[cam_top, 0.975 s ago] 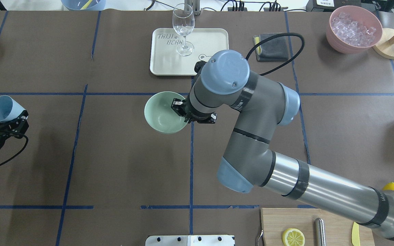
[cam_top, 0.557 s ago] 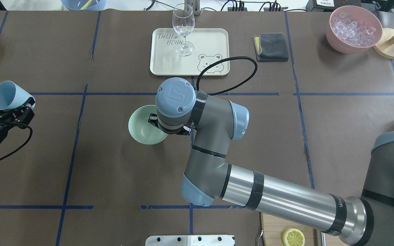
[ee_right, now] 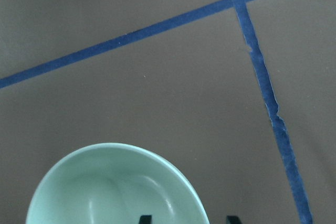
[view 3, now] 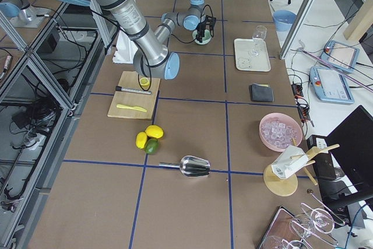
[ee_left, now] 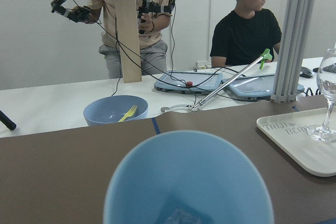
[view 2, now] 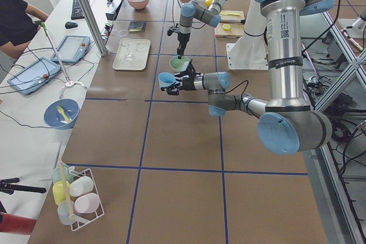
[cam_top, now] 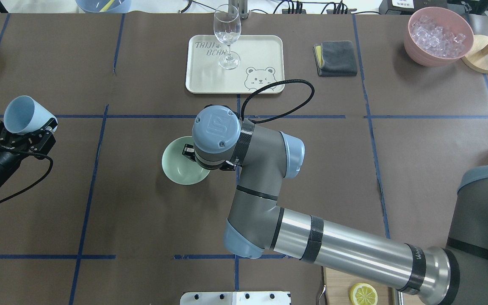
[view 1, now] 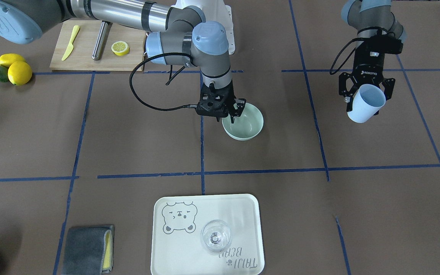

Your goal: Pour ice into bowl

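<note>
The mint-green bowl stands on the brown table, left of centre. My right gripper straddles its rim, one fingertip inside and one outside. The jaws stand apart and do not pinch the rim. In the overhead view my wrist hides that gripper. My left gripper is shut on a light blue cup, held tilted in the air far to the bowl's left. The left wrist view looks into the cup. A faint glassy patch, the ice, lies at its bottom.
A cream tray with a wine glass lies behind the bowl. A grey cloth and a pink bowl of crushed ice are at the back right. A cutting board with a lemon half lies by my base.
My right arm moved the bowl left and toward my base, down to the table. My left gripper carried the cup forward and to the right, toward the bowl.
</note>
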You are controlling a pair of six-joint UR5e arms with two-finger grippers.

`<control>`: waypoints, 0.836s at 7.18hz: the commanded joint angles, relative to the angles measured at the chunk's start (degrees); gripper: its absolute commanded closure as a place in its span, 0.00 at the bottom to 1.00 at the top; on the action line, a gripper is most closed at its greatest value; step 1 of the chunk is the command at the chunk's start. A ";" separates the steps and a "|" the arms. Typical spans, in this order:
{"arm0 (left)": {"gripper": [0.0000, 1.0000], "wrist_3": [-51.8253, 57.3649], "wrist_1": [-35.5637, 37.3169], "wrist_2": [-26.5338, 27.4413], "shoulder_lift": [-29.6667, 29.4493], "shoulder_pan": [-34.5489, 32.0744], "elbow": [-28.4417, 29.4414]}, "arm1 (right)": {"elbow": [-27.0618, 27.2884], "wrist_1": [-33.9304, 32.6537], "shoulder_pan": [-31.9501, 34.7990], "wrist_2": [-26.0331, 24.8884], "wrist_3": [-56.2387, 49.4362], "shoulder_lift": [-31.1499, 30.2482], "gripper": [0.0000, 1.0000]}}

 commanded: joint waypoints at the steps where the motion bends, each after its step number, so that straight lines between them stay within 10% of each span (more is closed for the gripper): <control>1: 1.00 7.47 7.47 7.90 -4.99 1.46 -0.11 | 6.71 0.07 3.82 3.31 -0.44 -4.57 0.00; 6: 1.00 8.10 38.57 20.83 -13.53 12.87 -1.78 | 19.92 0.07 7.70 7.12 -2.46 -16.80 0.00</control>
